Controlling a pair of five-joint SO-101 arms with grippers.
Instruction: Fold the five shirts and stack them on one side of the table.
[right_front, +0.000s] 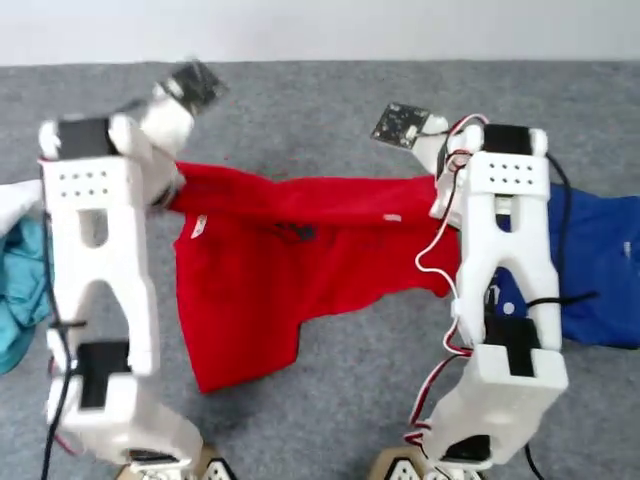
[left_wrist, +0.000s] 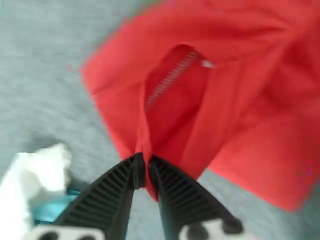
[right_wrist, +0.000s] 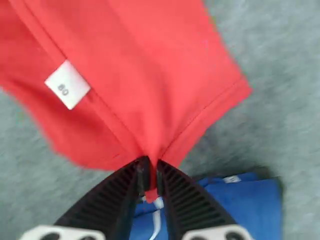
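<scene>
A red shirt (right_front: 270, 270) lies stretched across the middle of the grey table, its upper edge held up between the two arms. My left gripper (left_wrist: 143, 167) is shut on the shirt's edge (left_wrist: 165, 115) near the collar seam, at the garment's left end (right_front: 185, 185). My right gripper (right_wrist: 149, 170) is shut on a pinched fold of the red shirt (right_wrist: 140, 75), at its right end (right_front: 435, 185). A white size tag (right_wrist: 67, 83) shows on the cloth. A blue shirt (right_front: 600, 270) lies folded under the right arm.
A teal shirt (right_front: 20, 290) and a white one (right_front: 15, 200) lie at the table's left edge. The blue shirt (right_wrist: 240, 200) lies just beyond the right gripper. Bare grey table (right_front: 300, 110) stretches behind the red shirt and in front of it.
</scene>
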